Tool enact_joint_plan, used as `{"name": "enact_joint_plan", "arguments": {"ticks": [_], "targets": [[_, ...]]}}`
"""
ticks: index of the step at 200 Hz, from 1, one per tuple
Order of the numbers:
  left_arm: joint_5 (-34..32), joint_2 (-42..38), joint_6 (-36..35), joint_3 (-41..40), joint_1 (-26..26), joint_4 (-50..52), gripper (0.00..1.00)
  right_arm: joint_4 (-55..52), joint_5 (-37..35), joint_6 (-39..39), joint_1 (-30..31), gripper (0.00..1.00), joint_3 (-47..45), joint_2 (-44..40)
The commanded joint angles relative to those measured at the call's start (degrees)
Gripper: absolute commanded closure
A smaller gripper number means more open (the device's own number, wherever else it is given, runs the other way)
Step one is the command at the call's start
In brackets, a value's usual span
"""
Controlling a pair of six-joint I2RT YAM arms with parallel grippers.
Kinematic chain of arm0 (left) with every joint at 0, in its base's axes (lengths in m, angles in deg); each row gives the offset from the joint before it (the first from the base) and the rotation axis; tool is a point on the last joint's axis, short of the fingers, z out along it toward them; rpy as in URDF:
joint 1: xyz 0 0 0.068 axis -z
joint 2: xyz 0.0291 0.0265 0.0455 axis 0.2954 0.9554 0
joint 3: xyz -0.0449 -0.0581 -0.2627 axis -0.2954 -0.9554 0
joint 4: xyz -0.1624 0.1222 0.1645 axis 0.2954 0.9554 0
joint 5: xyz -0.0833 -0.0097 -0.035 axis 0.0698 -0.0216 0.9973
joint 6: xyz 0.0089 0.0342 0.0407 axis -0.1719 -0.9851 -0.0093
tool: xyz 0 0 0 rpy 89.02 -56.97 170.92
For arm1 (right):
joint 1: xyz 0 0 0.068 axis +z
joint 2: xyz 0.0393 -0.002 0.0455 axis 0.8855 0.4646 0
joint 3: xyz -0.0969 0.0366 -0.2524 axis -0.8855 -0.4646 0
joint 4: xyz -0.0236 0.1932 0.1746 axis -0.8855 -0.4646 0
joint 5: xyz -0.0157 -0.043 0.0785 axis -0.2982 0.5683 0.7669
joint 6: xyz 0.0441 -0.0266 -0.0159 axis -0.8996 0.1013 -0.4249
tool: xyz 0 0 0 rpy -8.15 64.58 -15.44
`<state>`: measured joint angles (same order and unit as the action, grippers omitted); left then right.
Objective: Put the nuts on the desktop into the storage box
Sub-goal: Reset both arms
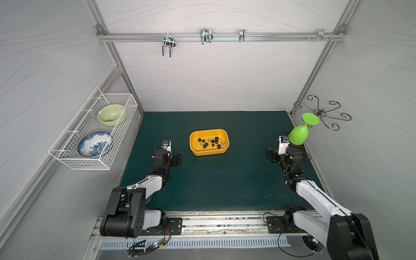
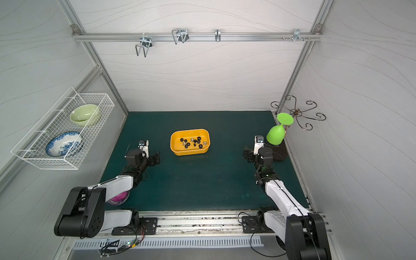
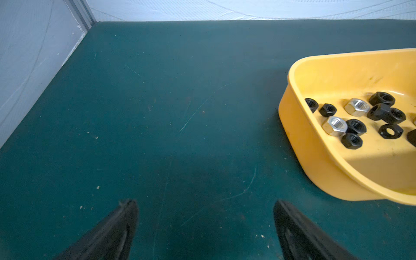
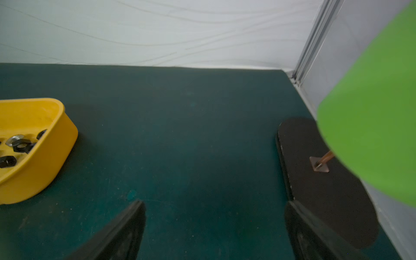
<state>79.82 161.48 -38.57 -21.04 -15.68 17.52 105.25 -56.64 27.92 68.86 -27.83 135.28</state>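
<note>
The yellow-orange storage box [image 1: 209,153] [image 2: 190,153] sits on the dark teal desktop [image 1: 213,184] a little behind its middle. Several nuts [image 1: 216,139] [image 2: 199,138], mostly black and a few silver, lie on its floor. Every nut I see is inside the box. My left gripper [image 1: 177,158] [image 2: 156,158] hovers low to the box's left, open and empty. My right gripper [image 1: 270,154] [image 2: 246,154] hovers far to its right, also open and empty. The left wrist view shows the left gripper [image 3: 204,202] over bare mat beside the box [image 3: 315,162] and nuts [image 3: 355,127]. The right wrist view shows the right gripper [image 4: 215,202], the box [image 4: 45,162] and nuts [image 4: 21,145].
A green goblet [image 1: 297,135] hangs upside down from a curled wire stand whose black base [image 4: 326,184] lies close beside my right gripper. A white wire basket [image 1: 67,155] on the left wall holds a pale green bowl [image 1: 111,114] and a blue-patterned bowl [image 1: 94,144]. A pink bowl [image 2: 119,198] lies under my left arm.
</note>
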Motion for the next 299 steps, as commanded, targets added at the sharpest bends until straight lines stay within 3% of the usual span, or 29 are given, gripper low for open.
{"name": "enact_joint_plan", "arguments": {"ticks": [1, 36, 53, 80, 92, 127, 171, 299], "targets": [[-0.74, 2.42, 0.33, -0.51, -0.39, -14.82, 0.01, 11.57, 6.01, -3.01, -3.36, 0.01, -1.81, 6.39], [-1.55, 9.46, 1.3, 0.5, -1.45, -19.91, 0.01, 23.77, 9.08, -2.55, -4.35, 0.01, -1.97, 17.37], [-0.54, 12.09, 1.0, 0.08, -1.67, -23.58, 0.01, 23.38, 10.88, -1.6, -4.37, 0.01, 0.33, 21.01], [1.54, 11.94, 0.25, 2.31, -1.76, -18.55, 0.01, 28.6, 10.6, 0.85, -2.44, 0.01, 1.5, 28.34], [3.17, 11.92, 0.56, 3.37, -2.5, -16.17, 0.01, 25.13, 7.4, 3.39, 0.24, 0.01, 1.71, 26.82], [3.23, 12.22, 0.73, 3.62, -2.63, -16.2, 0.01, 27.53, 7.75, 3.64, 0.31, 0.01, 1.41, 27.83], [-0.59, 12.02, 2.16, 4.18, -2.6, -15.0, 0.01, 21.02, 13.89, 1.73, -2.67, 0.01, 4.75, 27.84], [-1.78, 11.93, 2.61, 4.15, -2.52, -14.88, 0.02, 20.89, 13.81, 1.72, -2.7, 0.01, 4.6, 27.73]]}}
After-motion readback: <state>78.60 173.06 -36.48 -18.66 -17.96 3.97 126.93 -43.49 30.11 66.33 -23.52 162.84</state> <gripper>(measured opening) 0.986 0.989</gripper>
